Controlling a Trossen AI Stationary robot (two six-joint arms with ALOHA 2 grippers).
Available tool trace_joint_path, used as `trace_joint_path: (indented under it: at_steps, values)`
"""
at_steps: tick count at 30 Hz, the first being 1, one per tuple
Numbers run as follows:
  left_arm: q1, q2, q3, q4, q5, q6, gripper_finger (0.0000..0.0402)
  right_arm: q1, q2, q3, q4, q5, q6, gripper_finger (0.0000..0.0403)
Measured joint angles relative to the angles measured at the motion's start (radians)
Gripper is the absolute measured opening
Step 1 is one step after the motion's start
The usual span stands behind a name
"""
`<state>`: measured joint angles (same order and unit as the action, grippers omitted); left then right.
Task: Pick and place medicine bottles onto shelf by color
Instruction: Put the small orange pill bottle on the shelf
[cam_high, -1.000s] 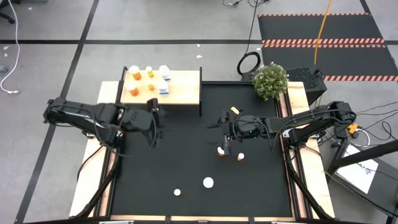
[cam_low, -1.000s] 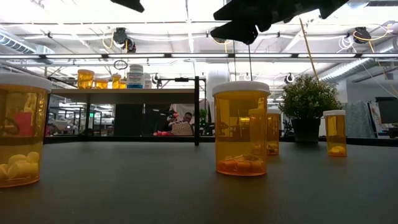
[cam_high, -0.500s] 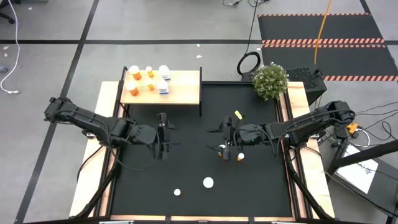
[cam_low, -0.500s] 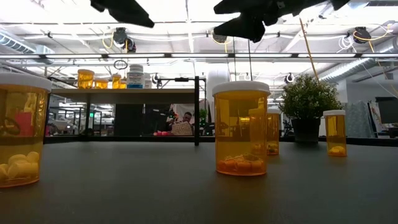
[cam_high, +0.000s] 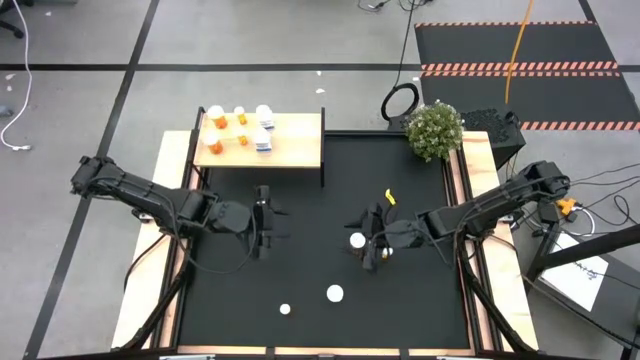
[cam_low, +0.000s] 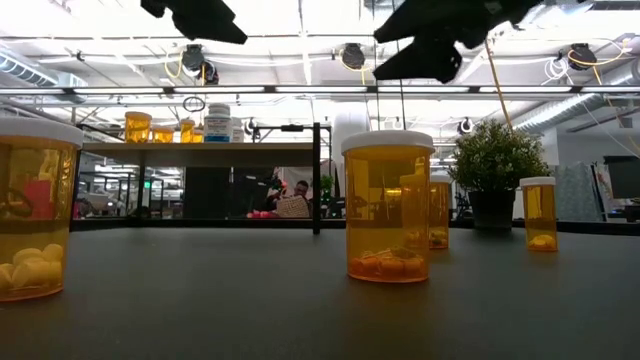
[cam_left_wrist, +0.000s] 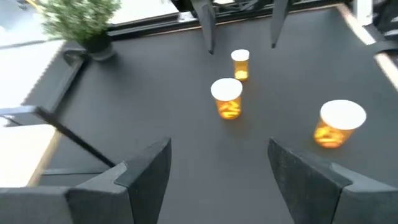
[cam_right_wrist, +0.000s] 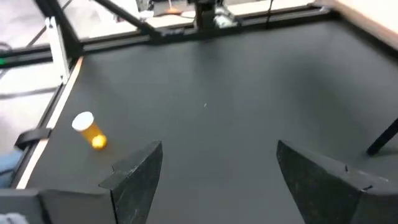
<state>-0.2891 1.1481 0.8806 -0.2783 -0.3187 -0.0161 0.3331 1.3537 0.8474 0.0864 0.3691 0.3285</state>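
The light-wood shelf stands at the mat's far left corner, with several orange and white medicine bottles upright on it. Other orange bottles with white caps stand on the black mat: two beside my right gripper, and two near the front edge. My left gripper hangs open above the mat, in front of the shelf; its wrist view shows three bottles ahead. My right gripper is also open and holds nothing.
A potted plant stands at the mat's far right corner. The shelf's black legs border the mat's far left. In the low view, bottles stand on the mat, both grippers above them.
My left gripper has come away from the shelf, down and toward the near edge, then kept still. My right gripper has moved toward the near edge over the two bottles under it, and has rolled. Both stay open. No bottle has moved.
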Motion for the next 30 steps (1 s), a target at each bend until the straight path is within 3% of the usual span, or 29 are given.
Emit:
trace_joint_path:
  at_steps: [8,14,23,30]
  values:
    - [-0.092,0.002,0.0,0.01,-0.004,-0.112,0.0261,0.072,0.0,0.0,-0.035,0.005,0.004,0.0308]
    - [-0.153,0.042,0.0,0.059,-0.052,-0.161,0.0223,0.12,0.0,0.0,-0.106,0.078,0.026,0.0308]
    - [-0.164,0.11,0.0,0.099,-0.068,-0.132,0.0176,0.154,-0.001,0.0,-0.156,0.074,0.087,0.0308]
    - [-0.144,0.111,0.0,0.103,-0.076,-0.11,0.0177,0.189,-0.037,0.0,-0.428,-0.011,0.274,0.0308]
